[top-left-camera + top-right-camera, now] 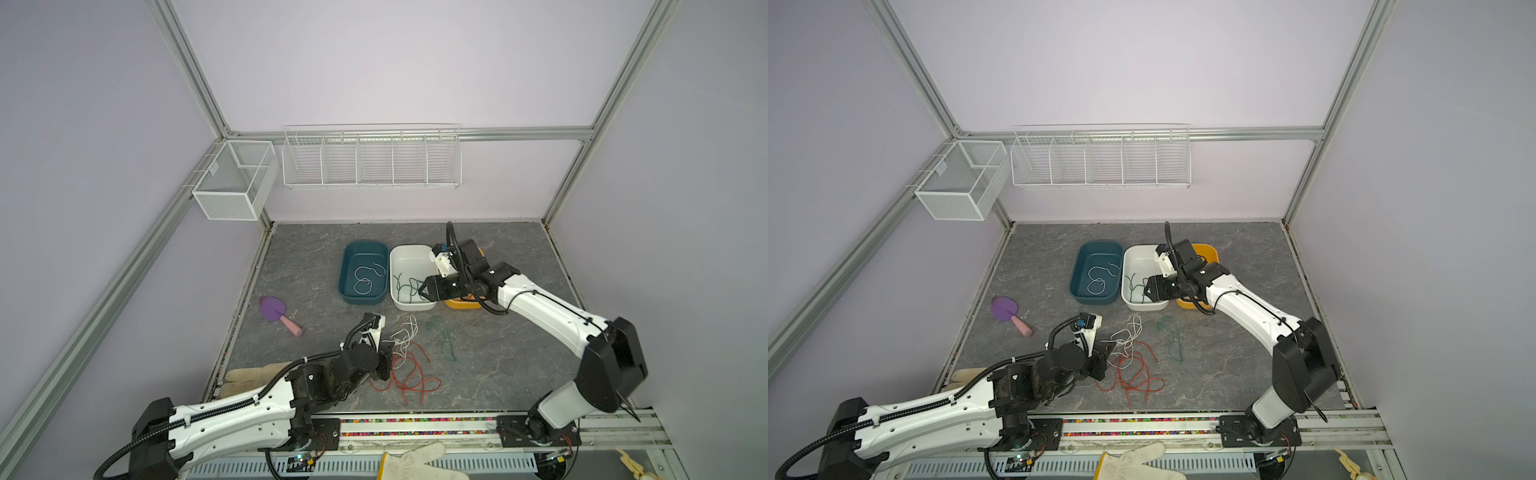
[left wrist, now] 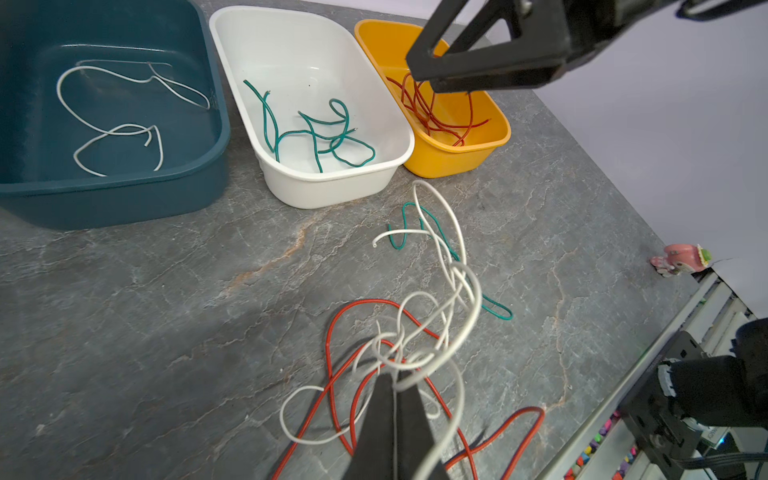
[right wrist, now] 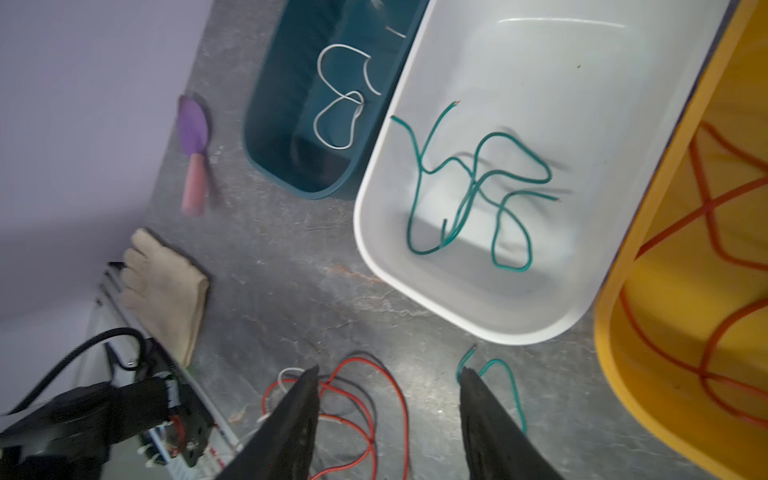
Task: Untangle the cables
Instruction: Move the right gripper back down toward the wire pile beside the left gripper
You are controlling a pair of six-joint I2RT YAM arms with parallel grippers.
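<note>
A tangle of red and white cables lies on the grey table in both top views, with a loose green cable just to its right. My left gripper is shut on a white cable at the tangle's near-left edge, over red loops. My right gripper stands open and empty above the near end of the white bin, which holds green cables. One white cable lies in the teal bin. Red cables lie in the yellow bin.
A purple trowel lies left of the bins. A beige glove sits at the table's front left and a white glove below the front rail. Wire baskets hang on the back wall. A pink toy stands at the right edge.
</note>
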